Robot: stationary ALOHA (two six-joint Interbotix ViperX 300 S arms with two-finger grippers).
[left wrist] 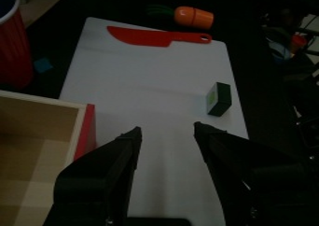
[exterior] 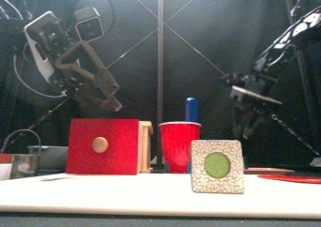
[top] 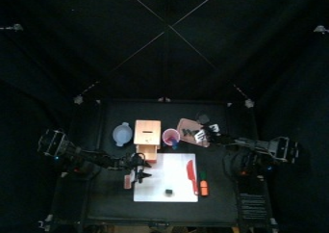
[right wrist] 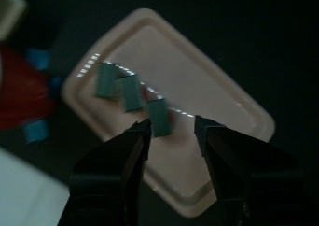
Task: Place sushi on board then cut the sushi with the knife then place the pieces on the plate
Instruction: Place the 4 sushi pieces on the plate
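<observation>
Closest in the front view, one sushi piece (exterior: 217, 166) stands upright on the board (exterior: 126, 195), before the box (exterior: 104, 146) and cup (exterior: 179, 146). From the top, the knife (top: 195, 172) lies along the board's right side, and the sushi piece sits near its front edge. Left wrist: the left gripper (left wrist: 169, 132) hovers over the board, released, holding nothing. Right wrist: the right gripper (right wrist: 173, 125), jaws spread, is up above the three pieces (right wrist: 118, 83) in a row on the plate (right wrist: 212, 80).

L gripper (left wrist: 166, 130) jaws apart over white board (left wrist: 137, 80), sushi pc (left wrist: 221, 98), red knife (left wrist: 156, 37) on it
</observation>
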